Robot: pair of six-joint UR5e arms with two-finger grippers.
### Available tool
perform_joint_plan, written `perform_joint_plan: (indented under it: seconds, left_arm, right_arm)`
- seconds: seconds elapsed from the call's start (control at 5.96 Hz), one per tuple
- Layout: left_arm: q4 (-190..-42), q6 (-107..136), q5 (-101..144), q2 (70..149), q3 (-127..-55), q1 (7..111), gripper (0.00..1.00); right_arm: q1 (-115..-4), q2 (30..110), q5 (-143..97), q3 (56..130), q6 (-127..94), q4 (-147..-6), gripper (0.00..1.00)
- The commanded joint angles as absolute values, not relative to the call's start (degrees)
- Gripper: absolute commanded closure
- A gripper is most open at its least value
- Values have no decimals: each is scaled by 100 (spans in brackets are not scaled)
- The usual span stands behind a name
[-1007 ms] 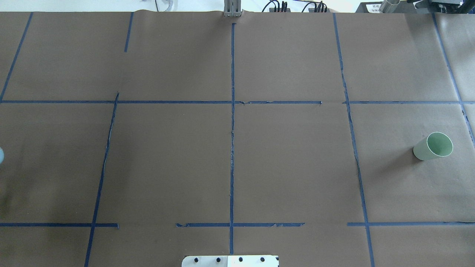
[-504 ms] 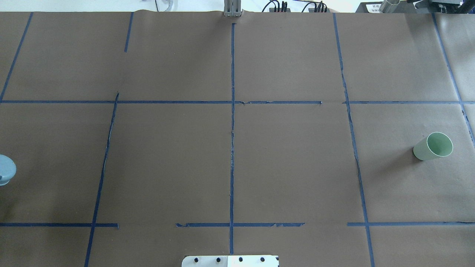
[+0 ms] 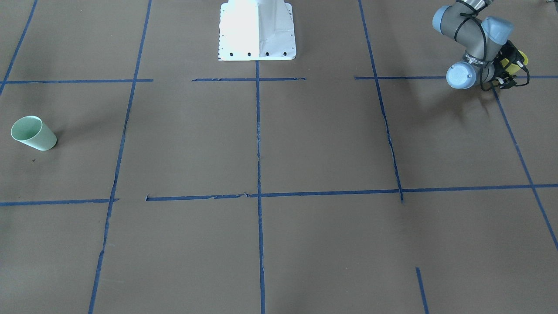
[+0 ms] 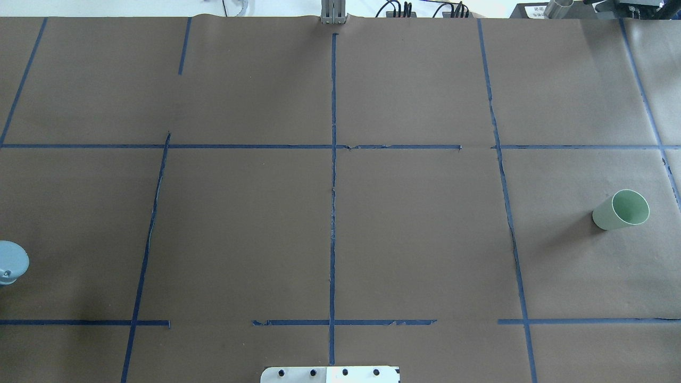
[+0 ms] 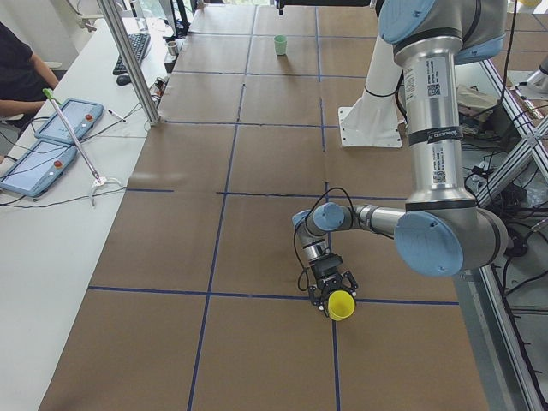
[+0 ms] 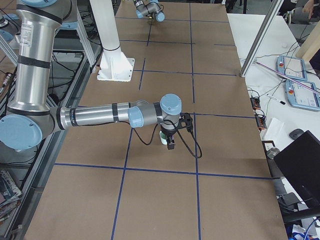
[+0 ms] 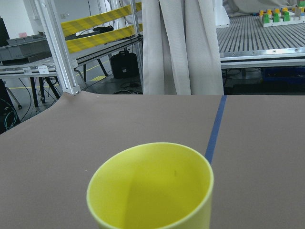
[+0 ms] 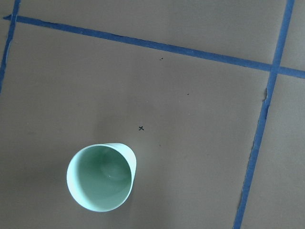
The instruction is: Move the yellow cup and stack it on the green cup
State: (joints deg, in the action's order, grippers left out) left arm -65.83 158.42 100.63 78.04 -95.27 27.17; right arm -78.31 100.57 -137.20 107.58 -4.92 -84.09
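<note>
The yellow cup point(image 3: 521, 59) is in my left gripper point(image 3: 511, 67), low over the table on my left side. The gripper is open around it. The exterior left view shows the cup point(image 5: 342, 305) tilted at the tip of the gripper point(image 5: 332, 289). Its open mouth fills the left wrist view point(image 7: 152, 191). The green cup point(image 4: 621, 210) stands upright and alone on my right side point(image 3: 32, 134). The right wrist view looks straight down into it point(image 8: 100, 177). My right gripper point(image 6: 170, 143) hangs above it; it is open.
Brown paper with blue tape lines point(image 4: 333, 186) covers the table. The white robot base plate point(image 3: 257, 30) is at the near middle edge. A side bench with tablets point(image 5: 51, 141) and an aluminium post point(image 5: 128, 60) stand beyond the table's far edge.
A grey joint of my left arm has come further into the overhead view's left edge and moved toward the near side. The green cup has not moved.
</note>
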Motion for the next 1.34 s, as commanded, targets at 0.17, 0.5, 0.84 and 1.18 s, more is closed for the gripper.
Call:
perform_joint_plan:
  seconds: [0.17,0.5,0.84,1.18]
  left_arm:
    - [-6539,15979,10029,7743,-9361,2593,50]
    - [-5822,15908,9697,7760,-9413,2436,100]
    - [-5625,15149,7866,7979,-9344,2373,100]
    - [-5704,14152,6320,8381,-9483,2687,100]
  right_arm:
    - [-7805,10063,-13720,10758,-492,-8402,0]
    - [-7805,10055,-13755,10766,-483,-8385,0]
    - [-7796,10028,-13807,10749,-500,-7783,0]
    - [-7743,10037,-13764,10679,-492,-7743,0]
